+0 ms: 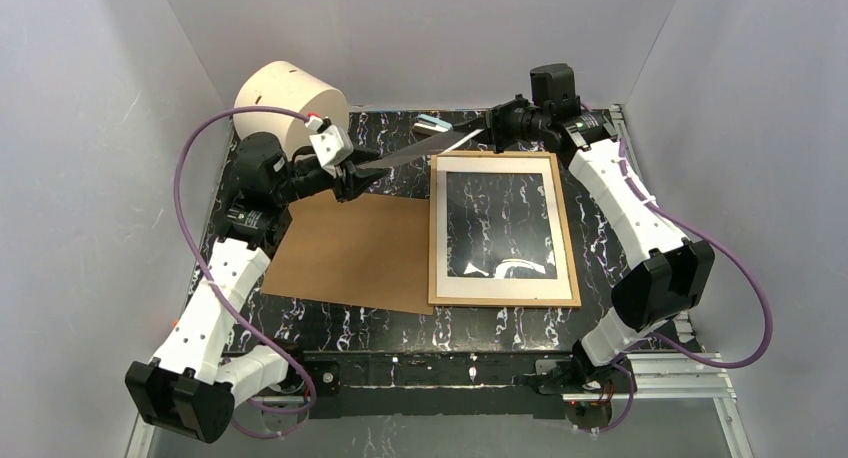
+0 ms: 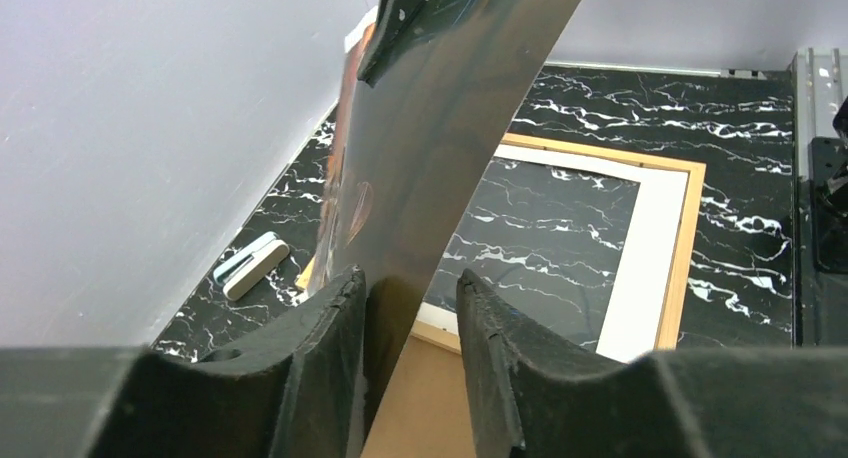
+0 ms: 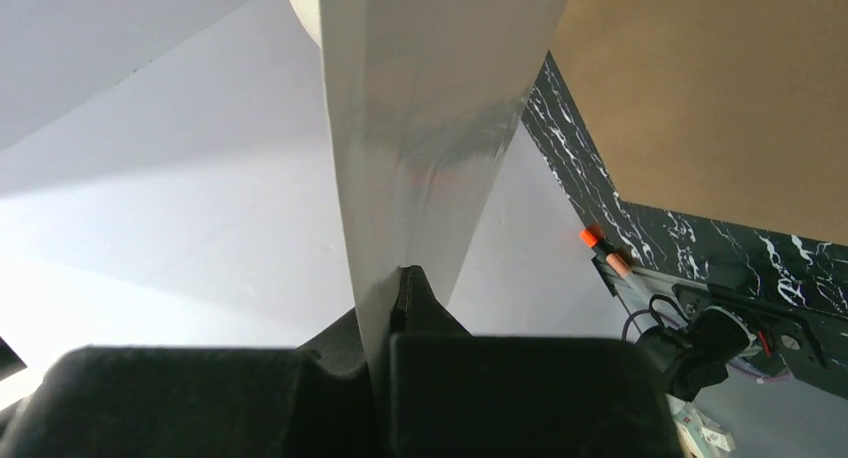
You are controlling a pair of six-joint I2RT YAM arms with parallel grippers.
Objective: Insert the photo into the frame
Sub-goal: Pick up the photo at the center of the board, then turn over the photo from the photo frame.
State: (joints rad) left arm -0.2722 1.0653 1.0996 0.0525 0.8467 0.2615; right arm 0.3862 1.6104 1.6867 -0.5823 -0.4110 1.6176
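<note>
**Photo in the air between both hands, over the far side of the bench**

You have grey walls close on the left, far and right sides. The frame [image 1: 568,228] lies flat, right of centre, its far edge near the right hand [image 1: 490,129]. The brown backing board [image 1: 340,248] lies flat just left of it, their edges meeting. Bare bench [image 1: 350,328] shows as a strip along the near side and a narrow margin right of the frame.

Count one photo [image 1: 420,151], one frame, one white mat [image 1: 500,165] lying inside the frame, one backing board, one cream cylinder [image 1: 290,103] at the far left, and one small white-and-teal item [image 1: 432,124] by the far wall.

The photo hangs above the bench, past the frame's far left corner, and from above you see it almost edge-on. Its glossy face is dark with orange tints along one side and bows in a curve, while its back is plain white.

Your right hand is clenched on one end of it. Your left hand [image 1: 358,173] is not clamped: the sheet passes between the fingers [image 2: 325,338] and rests against one, with a gap to the other.
</note>
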